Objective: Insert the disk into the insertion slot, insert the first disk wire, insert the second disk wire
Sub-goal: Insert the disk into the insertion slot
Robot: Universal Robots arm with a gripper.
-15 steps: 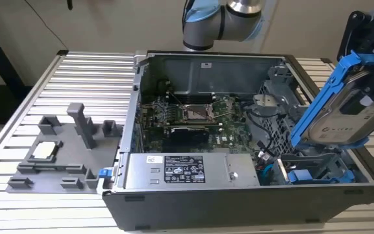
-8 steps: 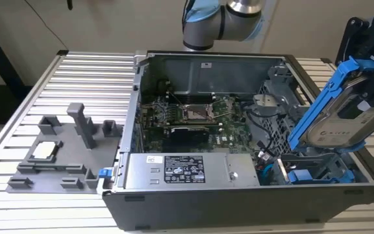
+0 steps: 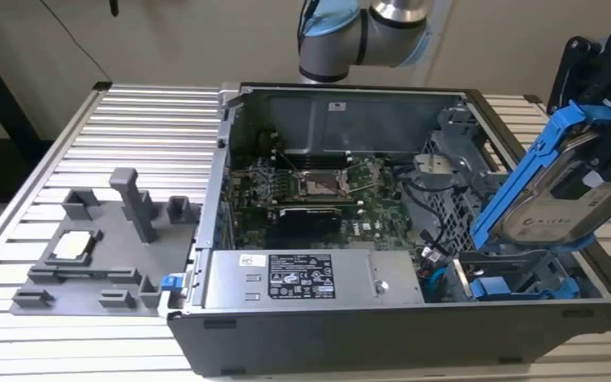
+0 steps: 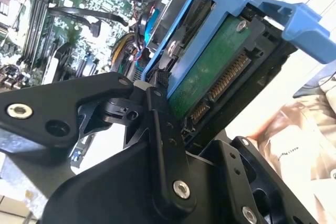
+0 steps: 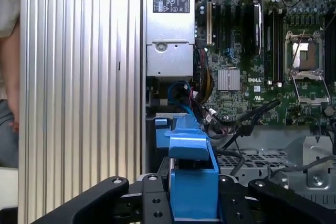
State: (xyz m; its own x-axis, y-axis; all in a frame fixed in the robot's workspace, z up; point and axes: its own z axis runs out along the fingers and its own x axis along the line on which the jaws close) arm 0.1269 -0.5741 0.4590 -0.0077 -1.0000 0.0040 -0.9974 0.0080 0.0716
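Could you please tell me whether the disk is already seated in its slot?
No, in the exterior view the gripper holds the disk tilted above the slot, not inside it.

A black gripper (image 5: pixel 193 205) clamps the disk (image 5: pixel 193 179), seen end-on in its blue frame, over an open computer case (image 5: pixel 283 137). Inside the case lie a green circuit board (image 5: pixel 247 72) with a processor socket (image 5: pixel 307 51), a small silver heat sink (image 5: pixel 229 79) and black cables (image 5: pixel 252 116). A silver labelled box (image 5: pixel 169 30) sits along the case wall nearest the ribbed metal worktop (image 5: pixel 79 77). A person's arm (image 5: pixel 9 77) shows beyond the worktop's edge farthest from the case.
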